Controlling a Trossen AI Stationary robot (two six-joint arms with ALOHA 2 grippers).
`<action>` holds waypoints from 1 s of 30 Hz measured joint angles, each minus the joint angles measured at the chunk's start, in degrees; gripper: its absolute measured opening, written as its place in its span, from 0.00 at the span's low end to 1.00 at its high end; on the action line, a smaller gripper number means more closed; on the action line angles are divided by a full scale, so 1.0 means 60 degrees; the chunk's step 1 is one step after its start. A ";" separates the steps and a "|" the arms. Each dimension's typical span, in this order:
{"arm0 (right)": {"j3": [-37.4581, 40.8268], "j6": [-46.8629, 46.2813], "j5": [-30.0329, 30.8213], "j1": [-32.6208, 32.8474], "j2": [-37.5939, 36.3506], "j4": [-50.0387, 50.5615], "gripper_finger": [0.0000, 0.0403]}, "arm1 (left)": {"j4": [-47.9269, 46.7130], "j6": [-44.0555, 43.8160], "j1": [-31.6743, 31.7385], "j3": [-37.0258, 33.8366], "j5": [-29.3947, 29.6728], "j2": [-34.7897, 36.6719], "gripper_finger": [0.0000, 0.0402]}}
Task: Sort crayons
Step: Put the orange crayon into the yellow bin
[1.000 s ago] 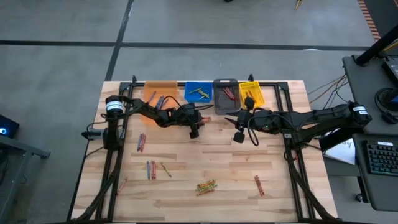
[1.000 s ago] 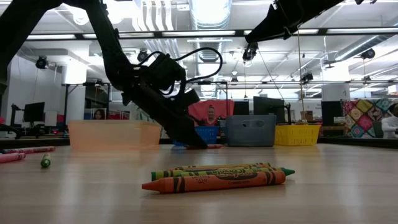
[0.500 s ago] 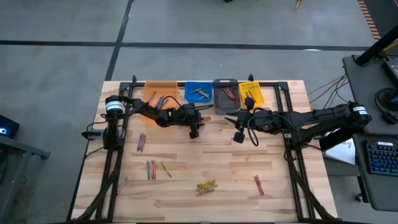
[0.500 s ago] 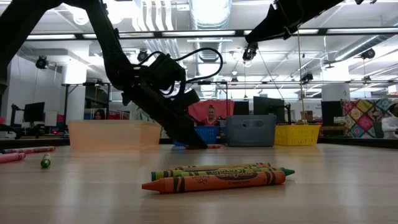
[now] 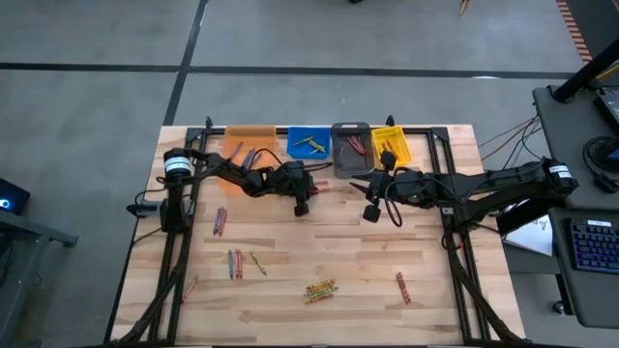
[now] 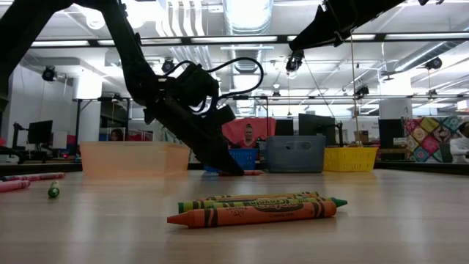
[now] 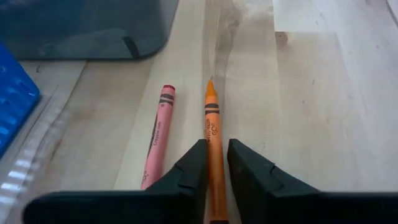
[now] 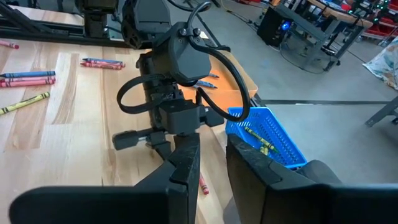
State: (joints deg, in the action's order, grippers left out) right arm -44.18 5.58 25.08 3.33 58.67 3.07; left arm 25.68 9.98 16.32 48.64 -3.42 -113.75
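An orange crayon (image 7: 212, 115) lies on the wooden table (image 5: 416, 251) in front of the grey bin (image 5: 350, 143). My left gripper (image 7: 216, 148) slants down onto it and is closing around it. A pink-red crayon (image 7: 159, 134) lies flat right beside it, untouched. In the high view the left gripper (image 5: 311, 186) sits near the blue bin (image 5: 309, 143). My right gripper (image 8: 212, 146) hovers above the table right of centre (image 5: 366, 188), open by a narrow gap with nothing in it. My left gripper is closing on the orange crayon's shaft (image 7: 214, 135) with its two fingers either side, behind the wrapper's dark bands. The fingers slant down from the table's left side and lie along the crayon. The crayon rests flat on the table, its tip (image 7: 210, 86) pointing away from the gripper.
Orange bin (image 5: 250, 140), blue, grey and yellow bin (image 5: 390, 143) stand in a row at the far edge. Loose crayons lie at the left (image 5: 220, 221), near left (image 5: 235, 263), near centre (image 5: 321, 288) and near right (image 5: 401, 287).
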 joint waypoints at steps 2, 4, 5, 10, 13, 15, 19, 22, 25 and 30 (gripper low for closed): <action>0.0000 0.0000 0.0000 0.0000 0.0000 0.0000 0.17 | -0.0006 0.0001 0.0004 -0.0004 -0.0097 0.0000 0.07; 0.0000 -0.0004 0.0000 0.0000 0.0000 0.0000 0.18 | -0.0027 -0.0001 0.0004 -0.0007 -0.0099 0.0000 0.03; 0.0000 -0.0008 0.0000 0.0000 0.0000 -0.0001 0.18 | -0.0036 -0.0008 0.0004 -0.0007 -0.0102 0.0000 0.02; 0.0000 -0.0087 0.0000 0.0000 0.0000 0.0000 0.19 | -0.0052 -0.0026 -0.0017 -0.0011 -0.0098 0.0032 0.01; 0.0001 -0.0085 -0.0001 0.0000 0.0000 -0.0001 0.18 | -0.0144 0.0004 -0.0029 -0.0022 -0.0095 0.0162 0.00; 0.0047 -0.0118 -0.0023 0.0000 0.0000 -0.0011 0.18 | -0.0265 0.0092 -0.0039 -0.0047 -0.0102 0.0323 0.00; 0.0317 -0.0228 -0.0443 0.0000 0.0000 -0.0348 0.17 | -0.0363 0.0323 -0.0112 -0.0084 -0.0145 0.0656 0.00; 0.0777 -0.0335 -0.0539 0.0000 0.0000 -0.1032 0.18 | -0.0184 0.0440 -0.0146 -0.0080 -0.0153 0.1006 0.00; 0.1348 -0.0340 -0.0543 0.0000 0.0000 -0.1972 0.18 | -0.0227 0.0529 -0.0131 -0.0084 -0.0148 0.1461 0.00; 0.2295 -0.0342 -0.0711 0.0000 0.0000 -0.4087 0.19 | -0.0073 0.1003 -0.0070 -0.0080 -0.0426 0.2769 0.00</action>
State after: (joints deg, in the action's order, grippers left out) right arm -30.42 3.54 20.81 3.33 58.67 -21.45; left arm 25.24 16.00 15.90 48.16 -5.97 -97.14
